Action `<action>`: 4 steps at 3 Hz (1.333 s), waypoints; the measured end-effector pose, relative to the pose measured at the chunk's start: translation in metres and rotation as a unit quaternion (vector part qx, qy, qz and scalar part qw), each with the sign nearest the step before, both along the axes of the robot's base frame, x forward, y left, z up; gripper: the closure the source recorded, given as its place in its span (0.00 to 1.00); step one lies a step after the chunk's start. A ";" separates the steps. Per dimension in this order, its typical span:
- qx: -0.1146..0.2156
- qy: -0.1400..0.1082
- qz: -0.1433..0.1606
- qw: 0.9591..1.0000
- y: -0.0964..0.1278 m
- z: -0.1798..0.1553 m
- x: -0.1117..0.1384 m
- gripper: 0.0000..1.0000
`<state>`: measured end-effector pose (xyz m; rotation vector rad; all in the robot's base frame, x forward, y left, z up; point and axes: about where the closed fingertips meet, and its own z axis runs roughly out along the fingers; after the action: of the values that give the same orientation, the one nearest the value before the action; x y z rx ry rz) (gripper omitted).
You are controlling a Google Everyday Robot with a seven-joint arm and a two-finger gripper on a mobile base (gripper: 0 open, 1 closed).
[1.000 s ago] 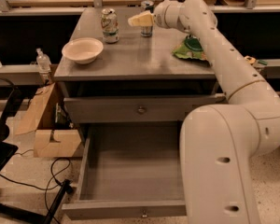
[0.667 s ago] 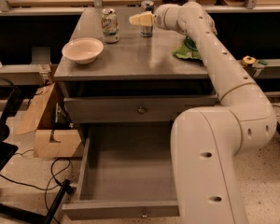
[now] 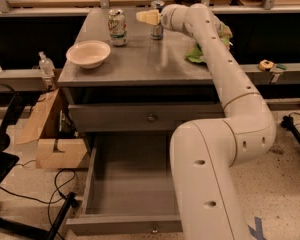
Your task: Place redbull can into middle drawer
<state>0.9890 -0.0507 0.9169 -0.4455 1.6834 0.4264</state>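
Observation:
The redbull can [image 3: 157, 28] stands upright at the back middle of the grey cabinet top [image 3: 140, 64], its upper part partly hidden by the arm's wrist. My gripper [image 3: 147, 17] is at the can's top, pointing left, just in front of and to the left of it. I cannot tell whether it touches the can. The middle drawer [image 3: 127, 184] is pulled wide open below, with nothing in it and its knob [image 3: 154, 229] at the bottom edge. My arm runs from the lower right up over the drawer's right side.
A wider green, white and red soda can [image 3: 117, 27] stands left of the redbull can. A white bowl [image 3: 88, 53] sits at the front left. A green bag [image 3: 204, 52] lies at the right. The upper drawer front [image 3: 151, 117] is shut. A cardboard box [image 3: 50, 134] and cables lie on the floor at the left.
The arm's lower links have swung to the left across the view. The gripper has stayed at the redbull can's top, shifting only slightly.

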 end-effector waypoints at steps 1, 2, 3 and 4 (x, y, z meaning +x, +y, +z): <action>0.003 -0.002 0.003 1.000 0.005 0.002 0.001 0.49; 0.003 -0.001 0.004 1.000 0.007 0.000 0.001 0.72; 0.003 0.000 0.005 1.000 0.010 -0.002 0.002 0.95; 0.020 0.001 0.025 0.999 0.009 0.008 -0.009 1.00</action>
<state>0.9798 -0.0415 0.9250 -0.4585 1.6649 0.4971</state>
